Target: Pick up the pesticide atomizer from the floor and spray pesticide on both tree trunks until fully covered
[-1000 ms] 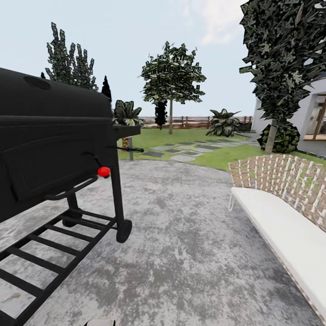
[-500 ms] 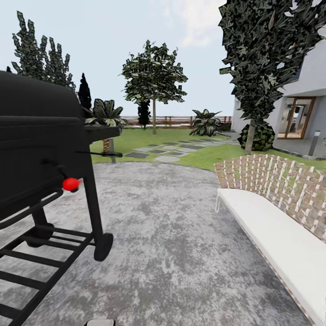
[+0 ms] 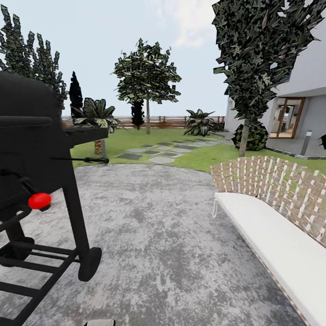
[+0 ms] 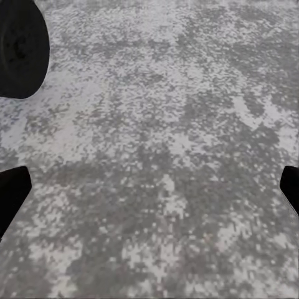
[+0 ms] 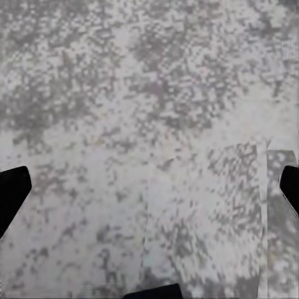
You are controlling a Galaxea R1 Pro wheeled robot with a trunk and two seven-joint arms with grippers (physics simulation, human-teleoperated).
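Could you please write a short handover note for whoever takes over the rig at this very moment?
Left pincer: open, empty, over the grey paving.
Right pincer: spread, over the same paving; I cannot make out whether it holds anything.
Position: on the patio between a black grill and a woven bench, facing the lawn.
Job's things: one bare-trunked tree stands far ahead by the fence; I cannot make out the atomizer.
Done: nothing sprayed yet; whether the atomizer has been picked up I can't tell.
Left: reach the lawn, make sure of the atomizer, spray both trunks.
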